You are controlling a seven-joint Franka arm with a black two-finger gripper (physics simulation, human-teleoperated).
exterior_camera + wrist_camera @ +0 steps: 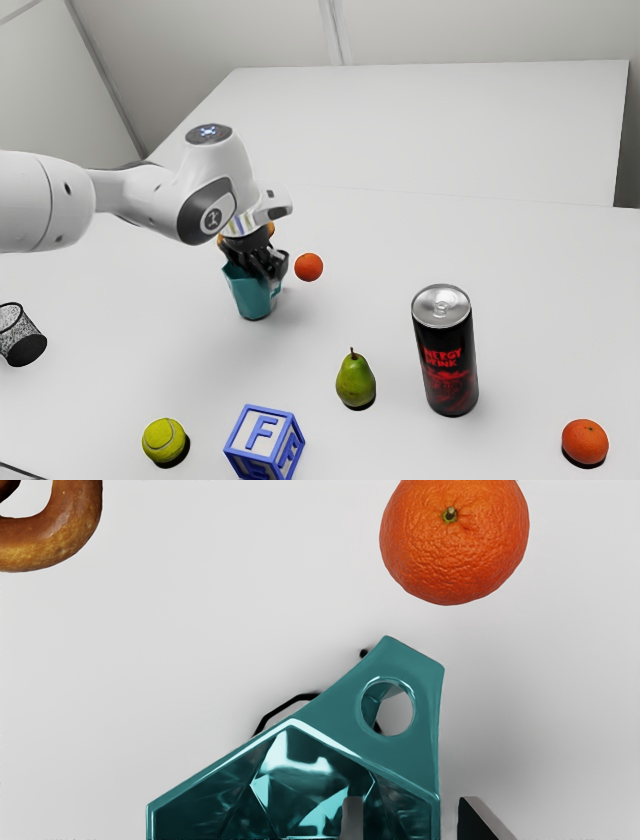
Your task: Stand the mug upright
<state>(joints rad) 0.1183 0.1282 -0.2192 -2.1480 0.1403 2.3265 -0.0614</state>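
The mug [253, 296] is on the table [330, 400], right under the gripper [411, 807], and it looks upright, with its mouth up and its small bottom down. I can't tell if the bottom sits all the way flat. The gripper is spread apart and pinches nothing: one finger [353, 820] dips in the mug's mouth and the other finger [472, 825] is just outside, with the mug's thin wall between them and a gap on each side. That is a smart spot, because a wall is easy to squeeze, but the whole wide mouth may be too fat to grab. The handle [425, 680] has a round hole and pokes out toward the near orange [309, 267], so the arm should take care not to swing it that way, or the orange could roll. A brown bread ring [65, 535] is near the mug too, past its mouth. The pear [355, 380], the tall can [450, 360], the tennis ball [163, 440] and the letter block [262, 442] are well apart from the mug, so they are not in the way. I think the job is almost done. Next, the fingers should go straight up, slow and wide, because a bump on the wall could tip the mug over.
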